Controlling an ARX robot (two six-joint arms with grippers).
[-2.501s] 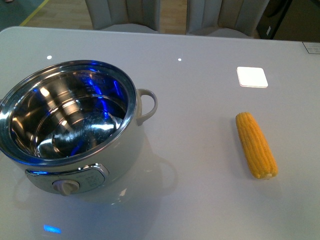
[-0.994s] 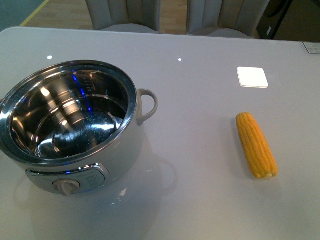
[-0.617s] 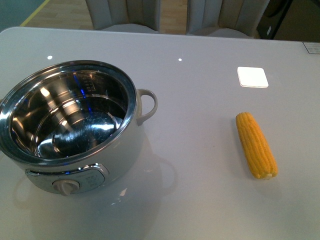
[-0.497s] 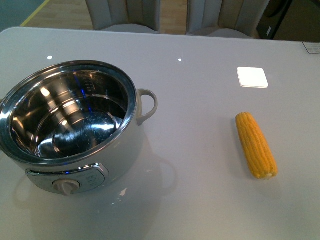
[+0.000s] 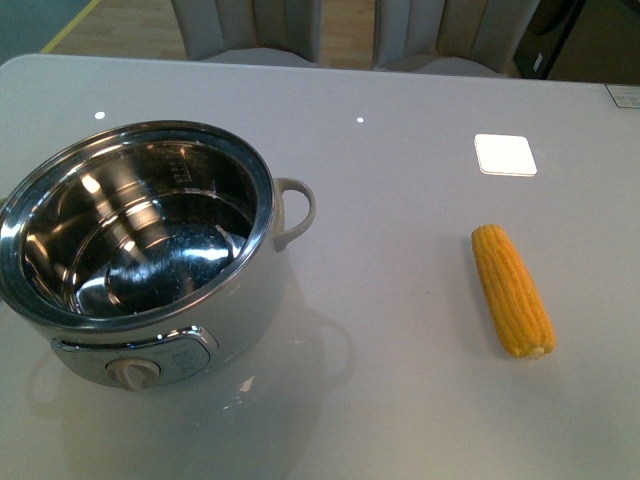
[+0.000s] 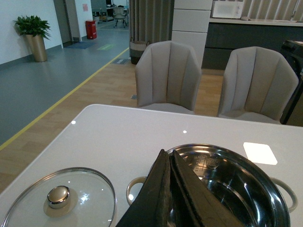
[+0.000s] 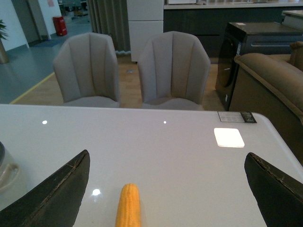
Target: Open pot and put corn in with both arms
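The left jaws are shut: their two black fingers (image 6: 189, 201) lie pressed flat together, with no gap and nothing between them. In the left wrist view they stand in front of the pot's (image 6: 222, 147) left rim and hide part of it; whether they touch it cannot be told. The right jaws are wide open, one finger (image 7: 54, 194) at each edge of the right wrist view. The corn (image 7: 128, 205) lies on the bench (image 7: 180, 156) in the gap between them, clear of both.

The front view shows neither arm. It shows pot and corn together. The pot is near left and the corn near right, well apart, with bare bench between.

Only the left wrist view shows the lid (image 6: 90, 189). It is clear glass with a steel knob (image 6: 58, 196), and it lies flat on the bench just left of the pot. The pot is open and empty.

The pot is round and white. It has a shiny steel bowl and rim, a loop handle (image 5: 296, 208) on its right and a dial (image 5: 133, 374) on the near wall.

The corn is one yellow-orange cob with straight rows of kernels. It lies lengthwise near to far, its blunt end nearest.

A white square (image 5: 505, 153) sits flat on the bench beyond the corn. Two grey chairs (image 7: 173, 71) stand past the far edge.
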